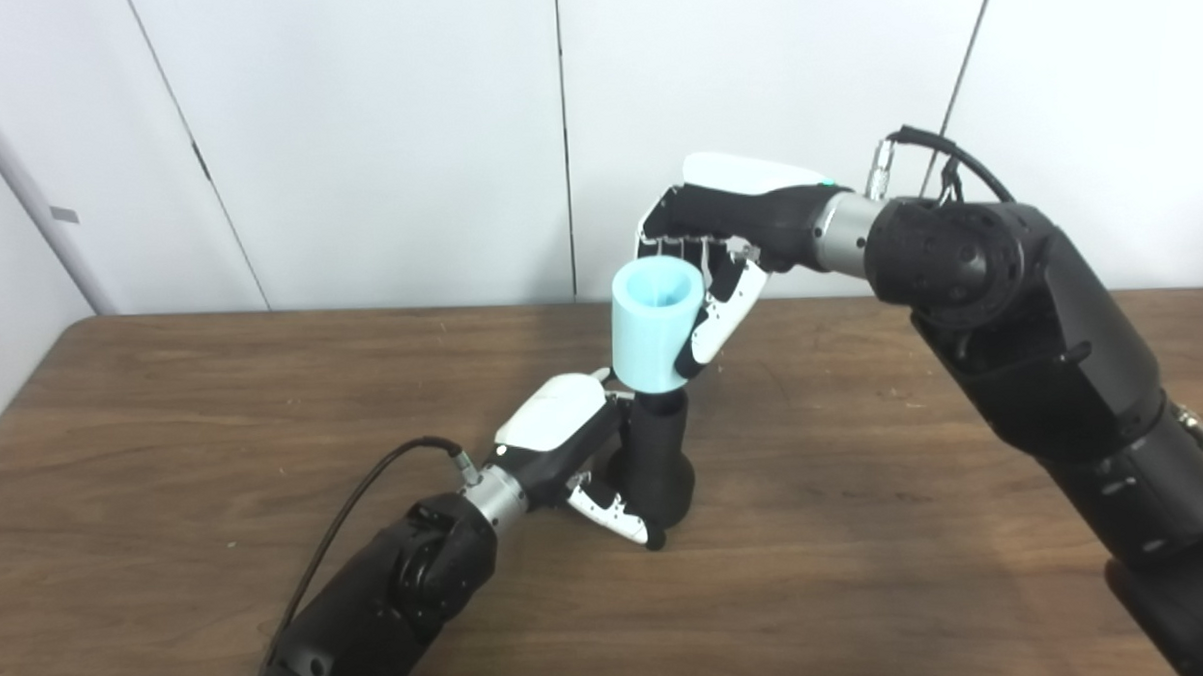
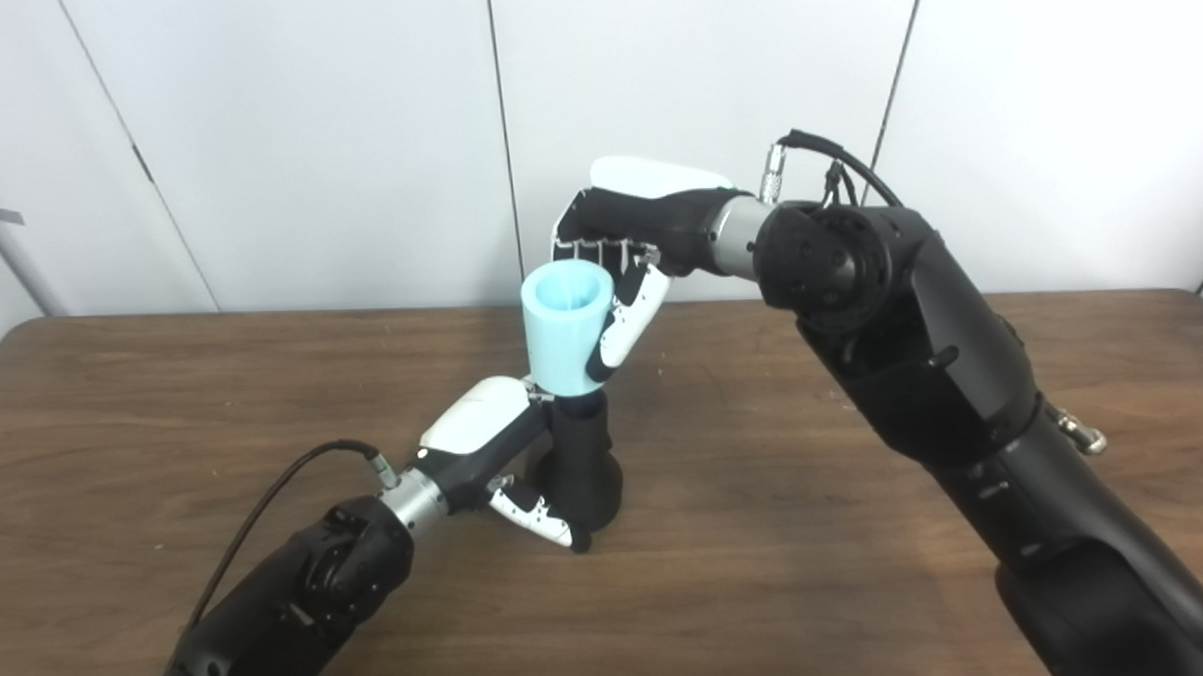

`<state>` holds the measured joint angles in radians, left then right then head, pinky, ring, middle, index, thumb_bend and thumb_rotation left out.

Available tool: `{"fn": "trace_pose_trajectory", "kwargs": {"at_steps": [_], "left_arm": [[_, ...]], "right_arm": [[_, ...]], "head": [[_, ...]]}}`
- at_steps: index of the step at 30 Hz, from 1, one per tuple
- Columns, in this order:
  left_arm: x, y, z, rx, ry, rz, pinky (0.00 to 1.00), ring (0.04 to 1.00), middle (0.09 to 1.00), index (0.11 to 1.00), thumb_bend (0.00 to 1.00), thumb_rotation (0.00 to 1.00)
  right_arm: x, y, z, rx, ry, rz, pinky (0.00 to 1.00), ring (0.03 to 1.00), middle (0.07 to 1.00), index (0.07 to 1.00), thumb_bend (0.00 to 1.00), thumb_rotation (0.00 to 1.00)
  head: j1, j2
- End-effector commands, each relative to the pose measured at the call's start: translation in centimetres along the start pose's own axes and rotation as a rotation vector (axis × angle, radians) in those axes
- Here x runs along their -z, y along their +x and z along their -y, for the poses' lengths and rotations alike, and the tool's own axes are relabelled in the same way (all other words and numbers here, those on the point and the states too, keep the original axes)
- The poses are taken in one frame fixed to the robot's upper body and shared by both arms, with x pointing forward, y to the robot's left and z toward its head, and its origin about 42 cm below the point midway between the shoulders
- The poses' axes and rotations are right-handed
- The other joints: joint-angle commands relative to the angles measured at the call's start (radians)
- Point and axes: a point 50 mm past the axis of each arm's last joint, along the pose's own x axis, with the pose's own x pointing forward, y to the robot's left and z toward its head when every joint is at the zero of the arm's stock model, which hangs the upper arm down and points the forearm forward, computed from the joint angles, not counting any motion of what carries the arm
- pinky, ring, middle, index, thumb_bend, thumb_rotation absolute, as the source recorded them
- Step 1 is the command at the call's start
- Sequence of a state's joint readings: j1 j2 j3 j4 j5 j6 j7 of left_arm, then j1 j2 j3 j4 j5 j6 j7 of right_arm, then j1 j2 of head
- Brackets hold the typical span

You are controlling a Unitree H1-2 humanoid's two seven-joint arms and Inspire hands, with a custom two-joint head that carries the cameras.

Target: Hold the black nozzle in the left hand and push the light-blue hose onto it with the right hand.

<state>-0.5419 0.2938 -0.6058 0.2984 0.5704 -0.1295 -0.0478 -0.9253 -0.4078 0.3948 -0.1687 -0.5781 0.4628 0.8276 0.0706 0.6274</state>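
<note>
Left hand [image 1: 575, 449] is clasped round the upright nozzle [image 1: 656, 466]; right hand [image 1: 719, 264] grips the hose [image 1: 653, 326], seated on its tip. Further pushing seems needed.

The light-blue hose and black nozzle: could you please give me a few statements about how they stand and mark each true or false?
1. The light-blue hose sits on top of the black nozzle. True.
2. The left hand holds the hose. False: it grips the nozzle.
3. The nozzle lies flat on the table. False: it stands upright.
4. The right hand has its fingers around the hose. True.
</note>
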Motion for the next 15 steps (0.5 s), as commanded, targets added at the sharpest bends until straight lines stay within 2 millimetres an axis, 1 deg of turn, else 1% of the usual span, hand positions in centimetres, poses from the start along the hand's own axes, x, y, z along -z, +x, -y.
{"fn": "trace_pose_trajectory", "kwargs": {"at_steps": [1,15], "left_arm": [[-0.4,-1.3,5.2,0.217,0.029,-0.037,0.98,0.595,0.490,0.479,0.53,0.00],[-0.2,-1.7,5.1,0.208,0.026,-0.038,0.98,0.594,0.488,0.481,0.53,0.00]], "right_arm": [[-1.0,-0.8,2.5,0.071,-0.053,0.022,0.35,0.464,0.479,0.468,0.50,0.00],[0.0,-0.6,1.6,0.045,-0.035,0.012,0.35,0.465,0.477,0.465,0.50,0.00]], "head": [[0.001,0.004],[-0.004,0.016]]}}
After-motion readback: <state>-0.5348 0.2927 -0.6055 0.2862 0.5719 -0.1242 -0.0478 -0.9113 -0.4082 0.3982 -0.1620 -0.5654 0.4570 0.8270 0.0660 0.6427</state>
